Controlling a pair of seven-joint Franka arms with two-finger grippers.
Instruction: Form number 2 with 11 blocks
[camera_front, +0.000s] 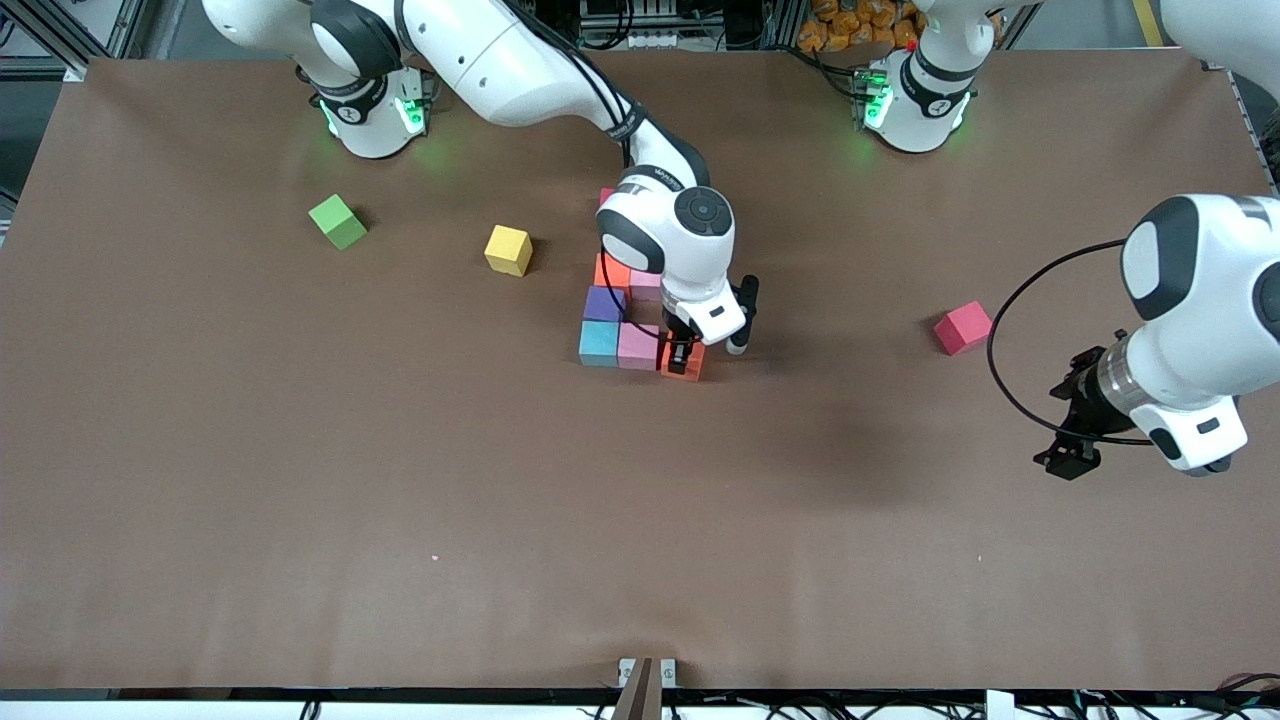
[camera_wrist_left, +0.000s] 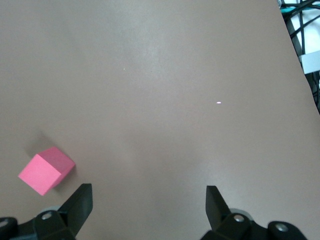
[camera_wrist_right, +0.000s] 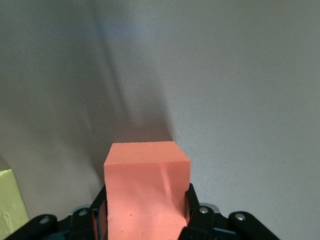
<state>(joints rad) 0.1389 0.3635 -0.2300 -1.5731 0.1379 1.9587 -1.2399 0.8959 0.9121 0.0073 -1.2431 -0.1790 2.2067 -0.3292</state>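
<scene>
Right gripper (camera_front: 682, 352) had its fingers clamped on an orange block (camera_front: 683, 362), sitting on the tabletop (camera_front: 300, 450) next to the pink one (camera_front: 639, 346) in the unfinished 2. Left gripper (camera_front: 1068, 452) hung wide open w/ nothing in it, near the red block (camera_front: 962, 327).

table (camera_front: 300, 450): brown | on it: green cube (camera_front: 337, 221), yellow cube (camera_front: 508, 250), red cube (camera_front: 962, 328), block cluster (camera_front: 625, 320)

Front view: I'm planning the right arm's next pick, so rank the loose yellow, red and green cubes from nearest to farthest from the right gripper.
From the right gripper:
1. Yellow cube, toward the right arm's end.
2. Red cube, toward the left arm's end.
3. Green cube, nearest the right arm's end.
</scene>
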